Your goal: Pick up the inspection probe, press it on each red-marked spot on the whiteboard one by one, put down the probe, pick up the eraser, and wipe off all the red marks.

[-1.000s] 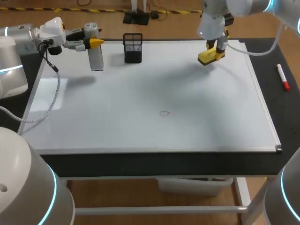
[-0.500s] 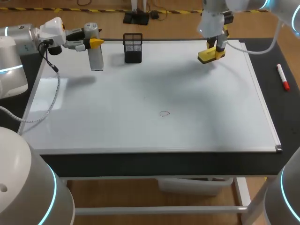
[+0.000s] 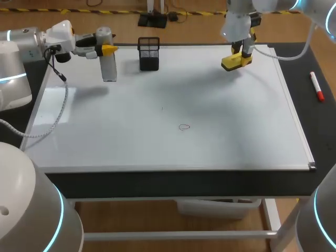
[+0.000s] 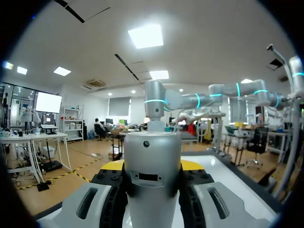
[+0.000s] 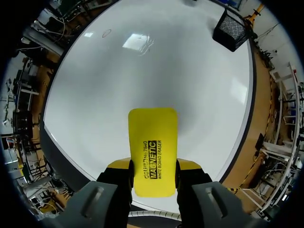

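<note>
my right gripper [image 5: 153, 167] pinches the eraser [image 5: 153, 137] over the far right of the whiteboard [image 3: 131, 136]. my left gripper [image 4: 152, 166] clamps the probe [image 3: 107, 63] at far left. the mark [image 3: 183, 126] sits mid-board; a tilted eraser could skim past it, or the arms could clash.

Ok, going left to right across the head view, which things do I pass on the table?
probe → black mesh holder → small drawn circle → yellow eraser → red marker
</note>
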